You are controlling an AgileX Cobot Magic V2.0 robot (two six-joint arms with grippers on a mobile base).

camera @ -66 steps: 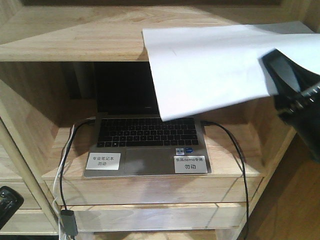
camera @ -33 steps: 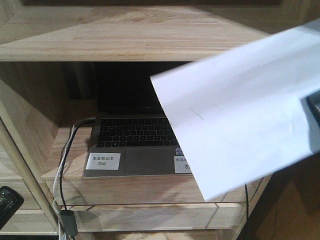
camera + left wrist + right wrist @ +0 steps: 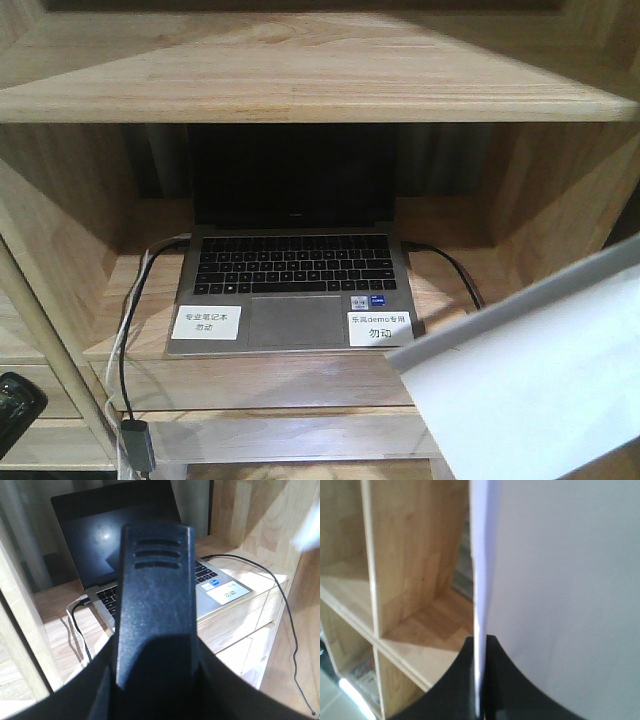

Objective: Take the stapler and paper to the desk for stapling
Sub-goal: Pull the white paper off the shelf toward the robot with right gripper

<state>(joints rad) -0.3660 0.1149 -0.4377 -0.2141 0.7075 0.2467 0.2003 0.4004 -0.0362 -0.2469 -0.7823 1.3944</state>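
Right, here is where I stand, working outward from the wrists:

- My right gripper [image 3: 480,652] is pinched closed on the paper [image 3: 560,580]. The sheet's edge runs straight down into the slit between the jaws and the white face fills the right side of that wrist view.
- My left gripper [image 3: 155,680] looks clamped around an upright black moulded body with three grooves near its top, which I take to be the stapler [image 3: 155,580]. No orange patch or metal front shows from here, so that is a judgement.
- In the front view the paper hangs in the air, off the front right corner of the laptop's shelf board and lower than it, touching no board that I can see.
- Further in, the laptop [image 3: 290,290] sits open in the middle of that board, its front edge close to the board's front edge, with cables [image 3: 125,340] trailing off the left and right sides.
- The shelf unit [image 3: 300,90] fills the background, and the desk is in no view.
- So I judge both pickups done. What remains is the carry to the desk, setting both things down, and the stapling itself.
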